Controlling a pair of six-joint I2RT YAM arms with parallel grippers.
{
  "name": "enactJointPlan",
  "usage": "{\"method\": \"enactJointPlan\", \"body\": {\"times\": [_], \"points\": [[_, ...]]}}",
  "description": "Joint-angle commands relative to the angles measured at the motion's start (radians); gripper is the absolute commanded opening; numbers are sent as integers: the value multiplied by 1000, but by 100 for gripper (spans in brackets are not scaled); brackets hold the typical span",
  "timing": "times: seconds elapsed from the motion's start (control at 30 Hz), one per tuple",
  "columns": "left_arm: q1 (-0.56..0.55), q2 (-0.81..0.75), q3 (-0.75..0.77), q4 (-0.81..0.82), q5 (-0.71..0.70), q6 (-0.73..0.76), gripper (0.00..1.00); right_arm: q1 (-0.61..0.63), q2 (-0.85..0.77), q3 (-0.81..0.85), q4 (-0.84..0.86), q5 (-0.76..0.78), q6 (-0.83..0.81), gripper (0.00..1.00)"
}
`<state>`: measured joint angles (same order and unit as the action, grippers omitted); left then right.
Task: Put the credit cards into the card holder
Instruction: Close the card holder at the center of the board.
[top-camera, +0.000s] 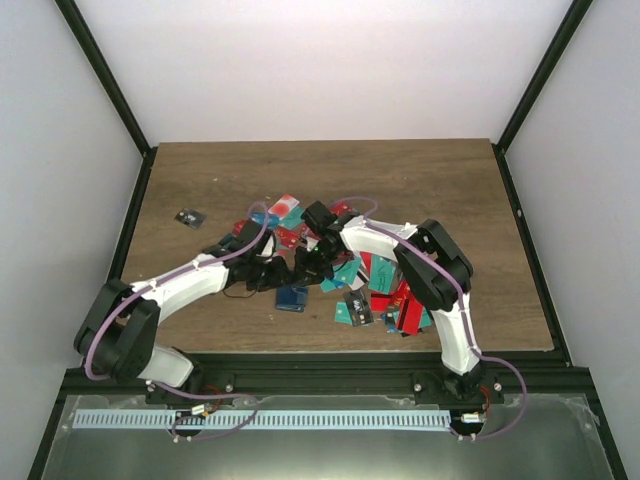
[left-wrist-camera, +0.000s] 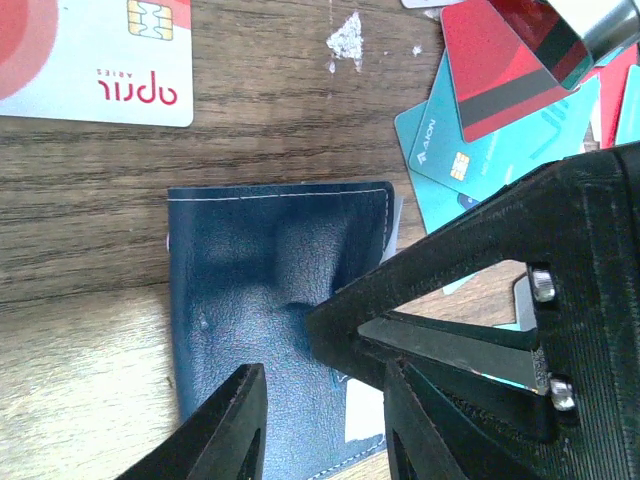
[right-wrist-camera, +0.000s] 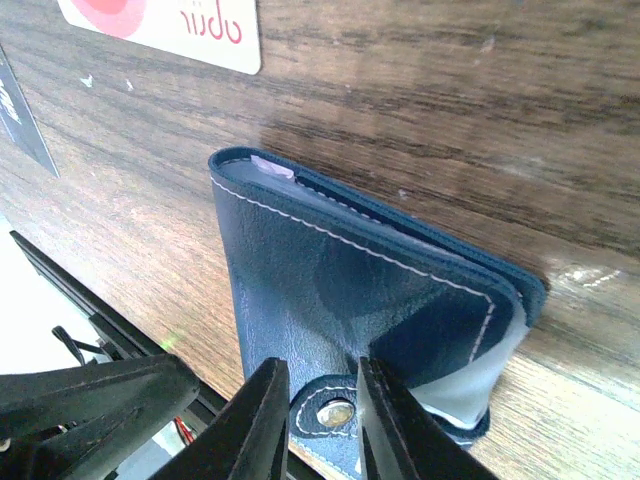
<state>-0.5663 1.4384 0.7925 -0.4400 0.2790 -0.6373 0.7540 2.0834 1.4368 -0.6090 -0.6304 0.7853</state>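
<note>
The navy card holder (left-wrist-camera: 260, 300) lies folded on the wood, with a pale sheet poking out at one edge. My left gripper (left-wrist-camera: 320, 368) hovers open just above its cover. My right gripper (right-wrist-camera: 320, 362) stands slightly open, its fingers on either side of the holder's snap tab (right-wrist-camera: 335, 412). One of the right arm's fingers (left-wrist-camera: 345, 325) rests on the cover (right-wrist-camera: 330, 290). Credit cards lie around: a white-and-red one (left-wrist-camera: 90, 60), a red one with a dark stripe (left-wrist-camera: 500, 80), and teal ones (left-wrist-camera: 470, 150). In the top view both grippers meet at the pile's left side and leave the holder in view.
A heap of red, teal and black cards (top-camera: 375, 285) spreads under the right arm. The navy card (top-camera: 292, 298) holder lies on the near side of the grippers. A black card (top-camera: 188, 217) sits apart at the left. The black frame rail (top-camera: 320, 358) runs along the near edge.
</note>
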Motion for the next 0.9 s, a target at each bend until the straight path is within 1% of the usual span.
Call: {"method": "enactJointPlan", "body": {"times": [0.0,0.17,0.33,0.63,0.87], "points": [[2,25,-40,133,154,13,35,7,23,-37,23,50,16,23],[6,69,-51,171,160,11,33,7,26,-38,31,43,18,20],[15,98,-80,226,191,-3,27,5,26,-41,32,43,19,20],[16,96,-108,309,254,-18,28,2,37,-31,37,29,22,20],[17,89,-124,355,299,-20,31,-3,40,-18,40,22,32,23]]}}
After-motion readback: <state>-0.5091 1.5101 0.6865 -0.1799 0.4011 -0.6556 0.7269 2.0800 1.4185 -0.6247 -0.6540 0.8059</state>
